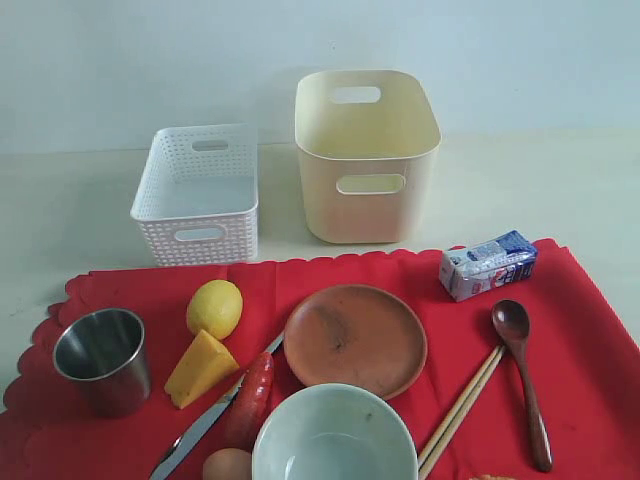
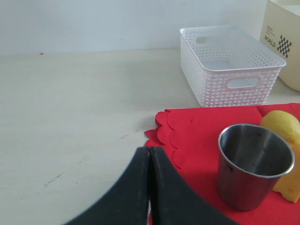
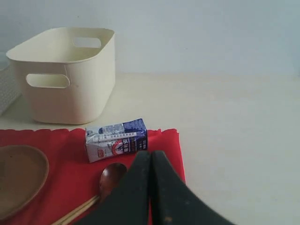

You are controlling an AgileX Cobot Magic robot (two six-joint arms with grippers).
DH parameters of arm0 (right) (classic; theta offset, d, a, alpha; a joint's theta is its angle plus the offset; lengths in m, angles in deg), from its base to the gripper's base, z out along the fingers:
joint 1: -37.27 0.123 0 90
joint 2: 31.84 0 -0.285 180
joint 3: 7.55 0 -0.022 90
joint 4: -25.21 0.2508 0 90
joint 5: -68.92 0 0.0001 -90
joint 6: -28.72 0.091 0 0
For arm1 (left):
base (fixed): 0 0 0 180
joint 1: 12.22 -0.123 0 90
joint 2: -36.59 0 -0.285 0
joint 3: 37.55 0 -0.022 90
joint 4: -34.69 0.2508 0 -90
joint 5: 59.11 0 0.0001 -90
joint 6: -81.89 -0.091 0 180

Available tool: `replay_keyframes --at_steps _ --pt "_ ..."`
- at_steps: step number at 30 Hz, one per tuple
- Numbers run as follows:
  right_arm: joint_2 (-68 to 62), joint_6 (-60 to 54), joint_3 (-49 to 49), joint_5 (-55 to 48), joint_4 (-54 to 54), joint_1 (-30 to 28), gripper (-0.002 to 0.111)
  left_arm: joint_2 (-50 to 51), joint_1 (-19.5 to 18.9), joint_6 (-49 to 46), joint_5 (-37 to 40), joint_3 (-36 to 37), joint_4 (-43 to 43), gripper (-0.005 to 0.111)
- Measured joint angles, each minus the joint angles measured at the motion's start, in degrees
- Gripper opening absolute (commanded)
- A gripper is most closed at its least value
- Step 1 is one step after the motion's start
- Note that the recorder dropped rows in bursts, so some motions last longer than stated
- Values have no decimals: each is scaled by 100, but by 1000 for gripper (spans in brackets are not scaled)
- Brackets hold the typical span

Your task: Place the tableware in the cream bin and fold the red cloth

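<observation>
The red cloth (image 1: 420,275) lies spread over the near table. On it stand a steel cup (image 1: 102,358), a knife (image 1: 205,420), a round brown plate (image 1: 355,338), a pale green bowl (image 1: 333,440), a dark wooden spoon (image 1: 523,370) and wooden chopsticks (image 1: 462,408). The cream bin (image 1: 365,150) stands behind the cloth. Neither gripper shows in the exterior view. My left gripper (image 2: 149,151) is shut and empty, near the cloth's scalloped corner (image 2: 161,129) and the cup (image 2: 253,164). My right gripper (image 3: 150,154) is shut and empty, above the spoon's bowl (image 3: 110,177) and beside the chopsticks (image 3: 75,212).
A white lattice basket (image 1: 200,190) stands left of the cream bin. A lemon (image 1: 215,308), cheese wedge (image 1: 198,368), sausage (image 1: 250,400) and egg (image 1: 228,465) lie on the cloth. A blue-white carton (image 1: 488,264) lies at its back right.
</observation>
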Motion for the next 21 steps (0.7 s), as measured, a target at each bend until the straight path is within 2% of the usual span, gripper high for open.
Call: replay_keyframes --at_steps 12,21 --pt "-2143 0 -2002 0 0 0 0 0 0 0 0 0 0 0" --pt "-3182 0 -2766 42 10 0 0 0 0 0 0 0 0 0"
